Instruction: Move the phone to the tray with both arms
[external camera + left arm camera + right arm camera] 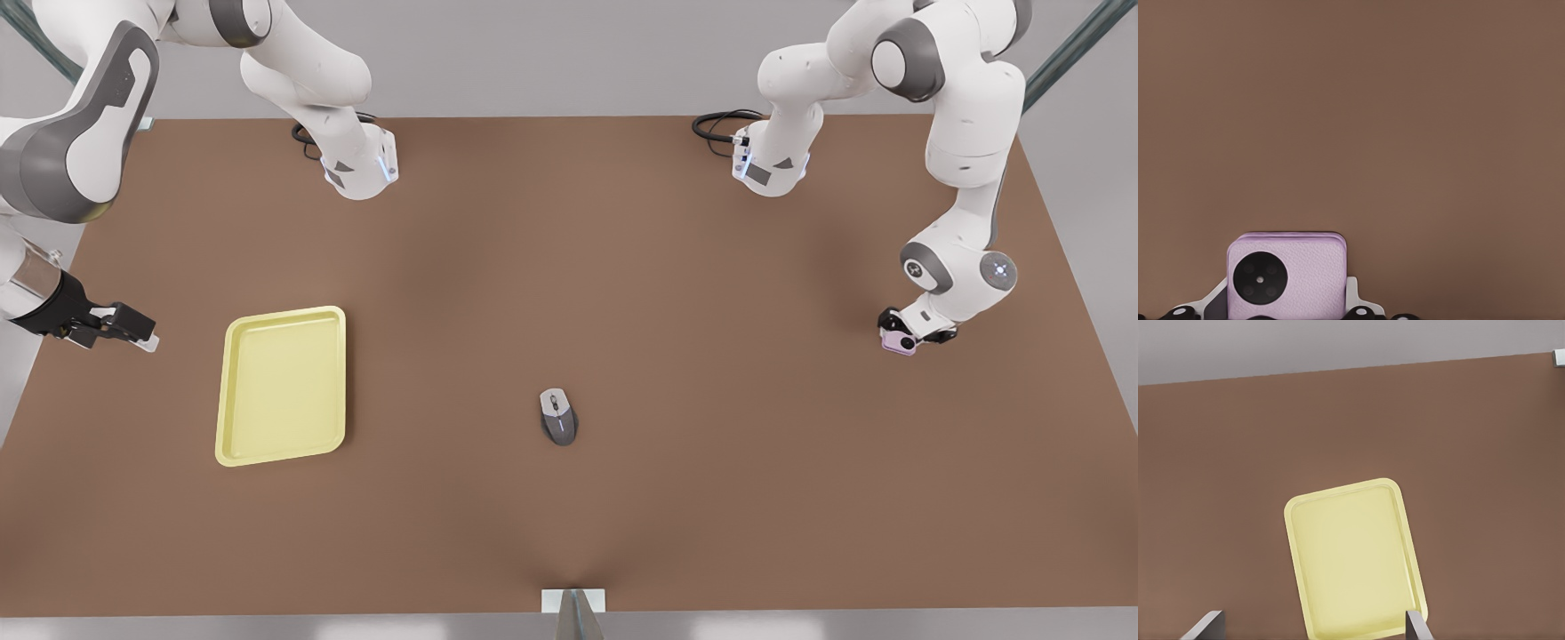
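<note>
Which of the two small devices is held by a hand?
The lilac phone, clamped in the left hand; the grey mouse lies free on the table.

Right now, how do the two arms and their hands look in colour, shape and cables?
Both arms are white, made of rounded jointed segments with grey sections at the joints. Black cables coil beside each round base, and small blue lights glow on the bases and on one wrist joint. The left hand and the right hand are black with two fingers; the right hand's fingertips are pale.
</note>
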